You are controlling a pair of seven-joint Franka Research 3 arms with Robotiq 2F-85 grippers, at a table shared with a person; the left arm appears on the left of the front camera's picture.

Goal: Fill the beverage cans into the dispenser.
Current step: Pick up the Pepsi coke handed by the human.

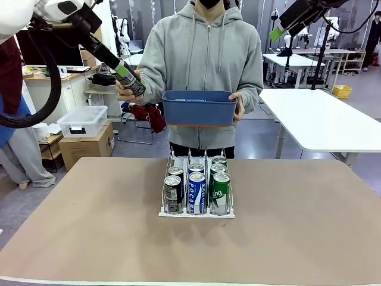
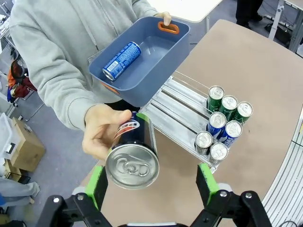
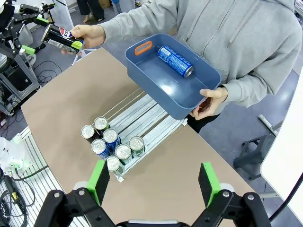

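**Left wrist view.** The left end effector [image 2: 150, 171] sits at the bottom of the frame with its jaws spread fully. A black can [image 2: 131, 158] lies between the fingers with its silver top toward the camera. It is close to the pad at left and well apart from the pad at right, and contact cannot be told. A person's hand [image 2: 102, 130] grips the can from the left.

**Right wrist view.** The right end effector [image 3: 152, 175] is at bottom centre, equally wide open. It holds nothing and hangs above the counter [image 3: 61, 99].

**Front view.** At centre, the dispenser [image 1: 168, 179] stands on the counter with seven cans [image 1: 196, 192] upright at its near end. Two black cans are in the left lane, two blue-and-white in the middle and three green in the right. Nothing stands between the end effectors and the dispenser.

Beyond it, at upper centre, the person's second hand [image 1: 238, 107] holds a blue bin [image 1: 199, 110] at chest height. In the wrist views a blue can [image 2: 121, 60] lies on its side in the bin.

At upper left, the left end effector straddles the black can beside the bin. At upper right, the right arm is raised clear of everything.
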